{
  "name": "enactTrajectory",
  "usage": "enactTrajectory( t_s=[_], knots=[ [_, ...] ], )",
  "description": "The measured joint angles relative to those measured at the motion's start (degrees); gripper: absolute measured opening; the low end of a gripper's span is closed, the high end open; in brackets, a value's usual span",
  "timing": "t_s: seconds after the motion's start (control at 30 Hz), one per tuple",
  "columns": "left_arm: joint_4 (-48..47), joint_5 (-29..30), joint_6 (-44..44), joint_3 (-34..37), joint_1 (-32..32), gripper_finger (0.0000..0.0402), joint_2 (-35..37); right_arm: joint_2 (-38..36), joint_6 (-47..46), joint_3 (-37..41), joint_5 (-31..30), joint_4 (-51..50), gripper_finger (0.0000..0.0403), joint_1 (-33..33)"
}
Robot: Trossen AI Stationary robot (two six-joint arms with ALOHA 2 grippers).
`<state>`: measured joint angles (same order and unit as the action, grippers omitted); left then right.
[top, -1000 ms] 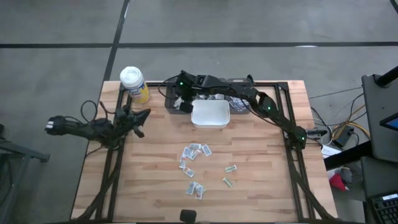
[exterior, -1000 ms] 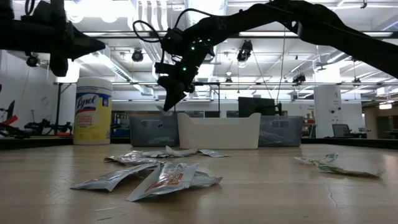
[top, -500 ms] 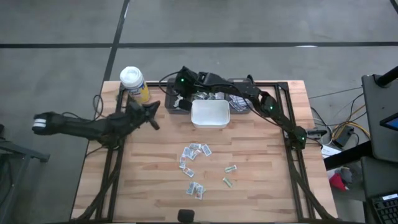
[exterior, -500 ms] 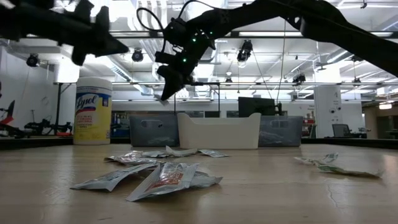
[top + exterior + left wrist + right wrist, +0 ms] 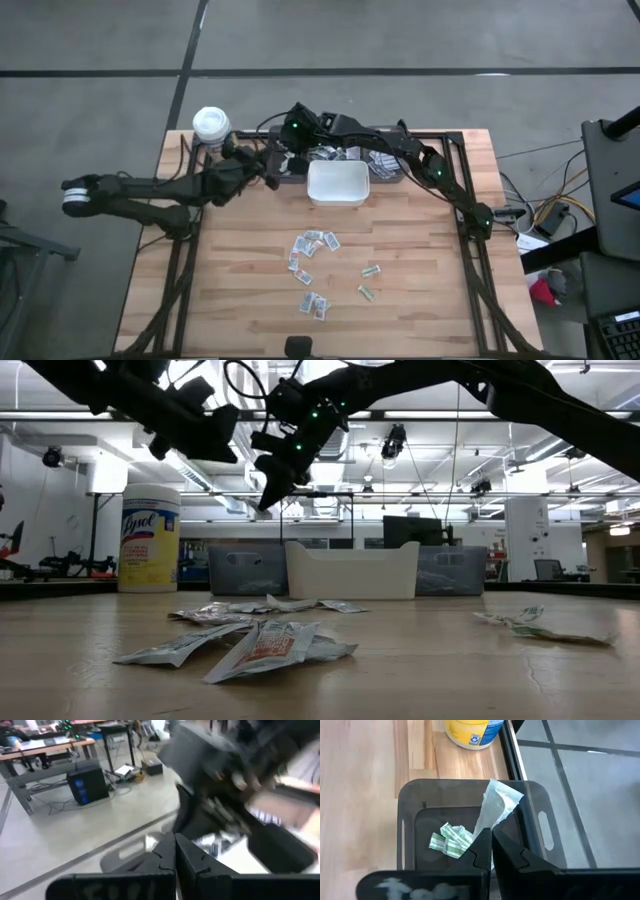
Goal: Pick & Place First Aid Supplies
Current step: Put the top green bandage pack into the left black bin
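Note:
Several small flat packets, the first aid supplies (image 5: pixel 312 246), lie loose on the wooden table, near the camera in the low view (image 5: pixel 262 647). My right gripper (image 5: pixel 488 834) hangs over the left grey bin (image 5: pixel 410 825), shut on a white packet (image 5: pixel 497 802). Green-and-white packets (image 5: pixel 449 841) lie on that bin's floor. My left gripper (image 5: pixel 270 176) is shut on nothing. It hovers high above the table (image 5: pixel 222 442), just left of the same bin and close to the right gripper. My right gripper pinches the white packet by one end (image 5: pixel 488 824) between its two fingers. The fingers slant downward from above. The rest of the packet sticks out past the fingertips, clear of the grey bin below.
A white bin (image 5: pixel 338 184) stands beside the left grey bin (image 5: pixel 284 160); a second grey bin (image 5: pixel 386 166) holds packets. The white-lidded yellow bottle (image 5: pixel 211 126) stands at the far left corner, close behind my left arm. Bare wood lies near the table's front.
My left gripper has swung up and toward the table's right and far edge, rolling as it went, from beside the bottle to the left grey bin. My right gripper has risen a little over that bin, still shut on the white packet.

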<state>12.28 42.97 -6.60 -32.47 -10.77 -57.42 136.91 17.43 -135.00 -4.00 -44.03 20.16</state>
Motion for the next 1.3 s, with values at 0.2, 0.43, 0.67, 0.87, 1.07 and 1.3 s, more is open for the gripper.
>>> enactTrajectory(
  t_s=[0.2,0.43,0.67,0.87,1.07,1.3],
  knots=[
    [-1.3,-0.5,-1.1,-0.1,-1.2,0.0,0.3,-0.3,1.5,0.0,0.0,-0.1,0.0008,0.0],
    [-1.3,-0.4,-0.8,-0.1,-1.3,0.0,0.3,-0.5,2.7,0.0,0.0,-0.1,0.0008,0.3],
    [-1.3,-3.0,-0.7,-0.1,-1.5,0.0,0.3,-0.5,2.8,0.0,0.0,-0.1,0.0008,0.5],
    [-2.2,-23.1,-1.2,0.0,-6.0,0.0,0.3,-0.5,3.8,0.0,0.2,-0.1,0.0008,0.7],
    [-3.3,-41.7,-2.4,0.0,-17.3,0.0,0.2,-0.5,3.8,0.0,0.2,-0.1,0.0008,0.9],
    [-3.1,-54.2,-1.7,0.0,-26.8,0.0,0.2,-0.5,3.8,0.0,0.2,-0.1,0.0008,0.9]
  ],
)
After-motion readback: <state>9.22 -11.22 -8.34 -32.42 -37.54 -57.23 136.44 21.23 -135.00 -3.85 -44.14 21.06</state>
